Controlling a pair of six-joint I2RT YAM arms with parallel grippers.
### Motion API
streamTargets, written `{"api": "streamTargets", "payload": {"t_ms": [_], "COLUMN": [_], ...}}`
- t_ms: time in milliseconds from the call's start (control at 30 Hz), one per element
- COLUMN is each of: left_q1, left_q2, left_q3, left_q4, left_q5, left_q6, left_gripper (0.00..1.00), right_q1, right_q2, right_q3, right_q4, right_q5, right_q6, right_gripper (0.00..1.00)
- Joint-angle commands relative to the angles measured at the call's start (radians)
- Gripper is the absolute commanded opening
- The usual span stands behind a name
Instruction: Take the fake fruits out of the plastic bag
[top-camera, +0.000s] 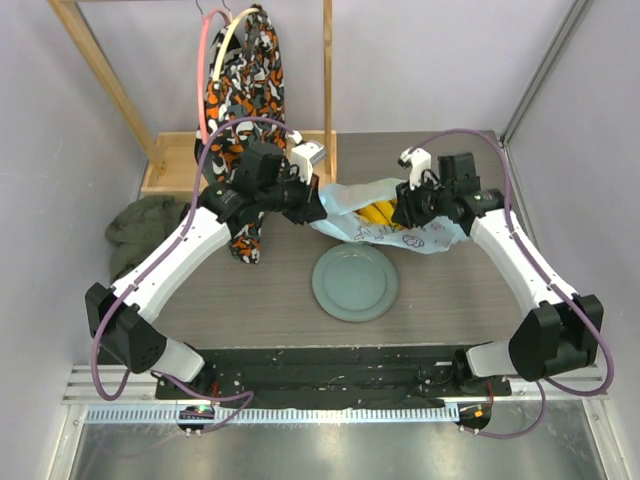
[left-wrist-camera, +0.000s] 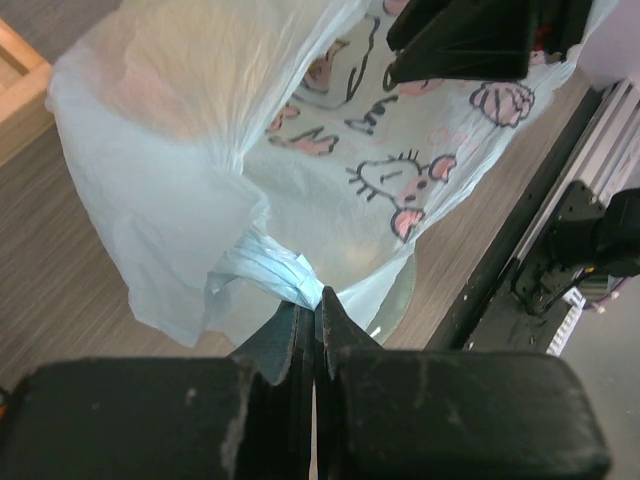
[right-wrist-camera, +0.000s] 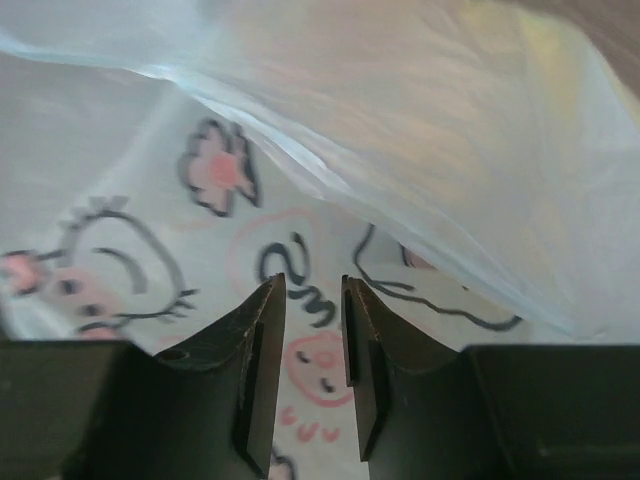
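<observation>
Left pincer (left-wrist-camera: 312, 318): clamped shut on twisted end of plastic bag (left-wrist-camera: 190, 160).
Right pincer (right-wrist-camera: 308, 360): jaws narrowly apart over printed film; no pinch evident.
Bag held up off table (top-camera: 480, 300) by left pincer, just beyond plate (top-camera: 355, 283); long axis left-right, spanning both pincers.
Yellow fake fruit (top-camera: 377, 213) shows within bag, just left of right pincer; right arm nearer.
Judgement: next reach runs leftward along bag axis.

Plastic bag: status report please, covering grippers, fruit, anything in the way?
Left gripper shut on plastic bag edge. Right gripper jaws narrowly apart against bag print. Yellow fruit inside bag. Patterned cloth hangs beside left arm.
</observation>
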Motion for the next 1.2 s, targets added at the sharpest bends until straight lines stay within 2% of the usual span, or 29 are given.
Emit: {"api": "streamTargets", "payload": {"t_ms": [0, 167, 233, 333, 467, 600, 700, 733, 933, 1167], "left_q1": [0.0, 0.002, 0.002, 0.002, 0.002, 0.002, 0.002, 0.002, 0.002, 0.002], "left_q2": [-0.072, -0.125, -0.119, -0.066, 0.009, 0.042, 0.042, 0.04, 0.046, 0.059], "left_q3": [-0.054, -0.148, -0.139, -0.093, 0.009, 0.016, 0.018, 0.021, 0.044, 0.062], "left_q4": [-0.027, -0.067, -0.07, -0.073, -0.082, -0.065, -0.047, -0.047, -0.039, -0.019], "left_q5": [-0.016, -0.067, -0.078, -0.082, -0.07, -0.062, -0.059, -0.059, -0.062, -0.052], "left_q6": [0.065, 0.12, 0.141, 0.161, 0.165, 0.152, 0.146, 0.146, 0.14, 0.14], "left_gripper": [0.0, 0.0, 0.0, 0.0, 0.0, 0.0, 0.0, 0.01, 0.14, 0.18], "right_q1": [0.002, 0.004, 0.004, 0.005, 0.004, 0.004, 0.007, 0.005, 0.007, 0.01], "right_q2": [0.001, -0.163, -0.185, -0.162, -0.038, 0.115, 0.198, 0.217, 0.35, 0.465], "right_q3": [-0.118, -0.299, -0.327, -0.271, -0.135, -0.031, 0.026, 0.05, 0.136, 0.23], "right_q4": [0.04, -0.009, 0.002, 0.06, 0.102, 0.102, 0.123, 0.132, 0.163, 0.163], "right_q5": [0.223, 0.26, 0.265, 0.257, 0.214, 0.185, 0.187, 0.196, 0.234, 0.279], "right_q6": [-0.031, 0.007, 0.012, 0.012, -0.011, -0.047, -0.039, -0.034, 0.004, 0.012], "right_gripper": [0.35, 0.35, 0.37, 0.4, 0.4, 0.42, 0.48, 0.53, 0.62, 0.67]}}
